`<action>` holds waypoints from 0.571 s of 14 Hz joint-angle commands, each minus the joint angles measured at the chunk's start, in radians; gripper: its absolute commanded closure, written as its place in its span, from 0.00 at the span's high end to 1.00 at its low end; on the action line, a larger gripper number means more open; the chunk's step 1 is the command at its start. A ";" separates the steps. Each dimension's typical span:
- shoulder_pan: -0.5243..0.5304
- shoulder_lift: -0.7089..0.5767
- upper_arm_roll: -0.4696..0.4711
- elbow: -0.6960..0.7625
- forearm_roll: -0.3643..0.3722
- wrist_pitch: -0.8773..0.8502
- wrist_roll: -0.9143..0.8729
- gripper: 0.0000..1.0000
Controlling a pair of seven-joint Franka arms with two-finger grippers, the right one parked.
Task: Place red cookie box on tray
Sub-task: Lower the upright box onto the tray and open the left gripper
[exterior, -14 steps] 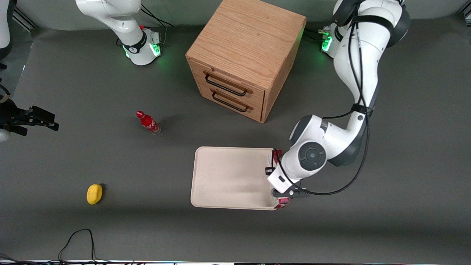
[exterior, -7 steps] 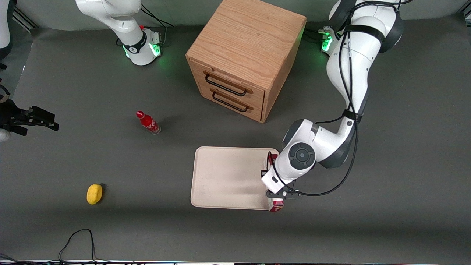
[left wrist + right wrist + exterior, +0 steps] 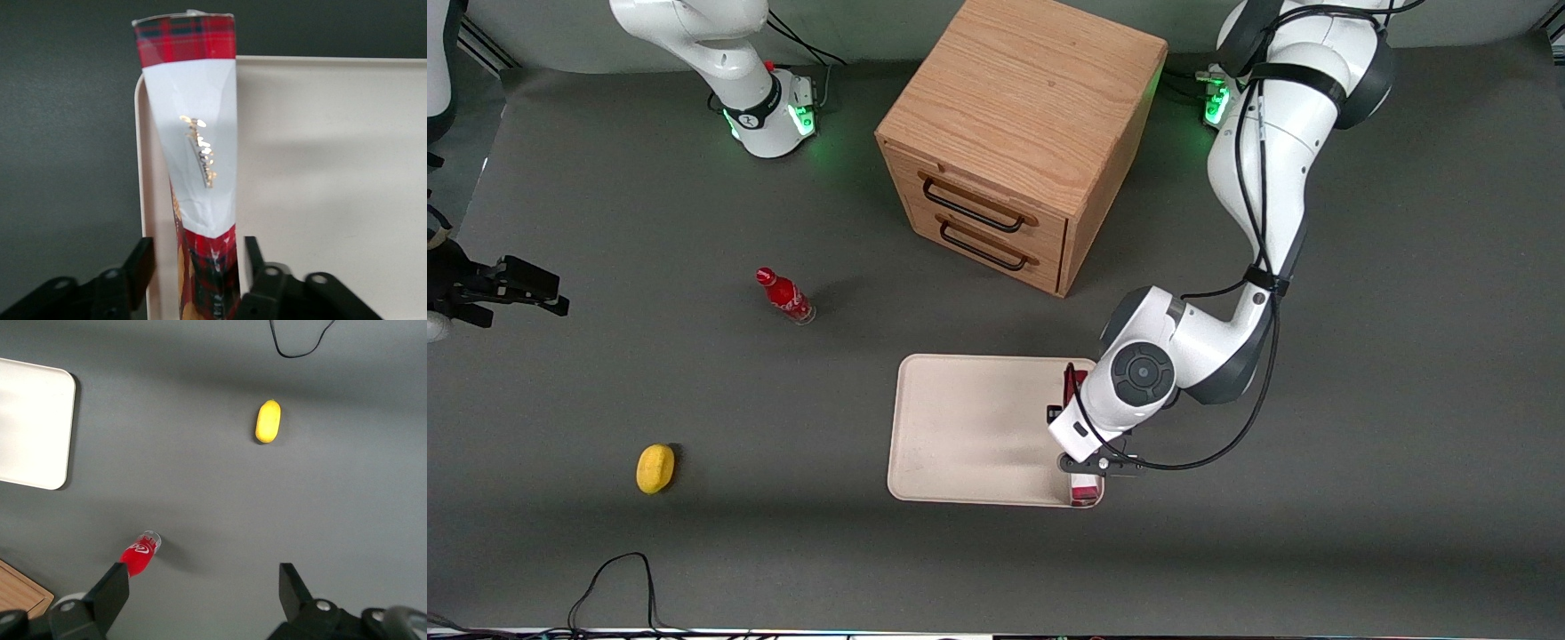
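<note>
Front view, gripper (image 3: 1083, 449): at the tray's (image 3: 969, 427) 3 o'clock rim, over the working arm's end.
Front view, red cookie box (image 3: 1085, 489): on edge, held over that rim.
Left wrist view, fingers (image 3: 141, 261): pinched on the red cookie box (image 3: 197, 160), one each side.

Hand (image 3: 195, 267) (with box (image 3: 195, 153)) over tray (image 3: 320, 167) edge

**Front view: box over tray edge**

Gripper (image 3: 1083, 444) sits over the tray's (image 3: 969, 427) end toward the working arm. Red cookie box (image 3: 1085, 492) pokes out just below it, nearer the camera. Wooden cabinet (image 3: 1021, 133) with 2 drawers well above.
</note>
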 commanded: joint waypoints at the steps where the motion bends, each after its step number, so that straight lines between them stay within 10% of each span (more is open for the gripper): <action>1: -0.015 -0.007 0.016 -0.003 0.018 0.006 -0.023 1.00; 8: 0.057 -0.147 0.014 -0.122 0.009 -0.050 -0.015 1.00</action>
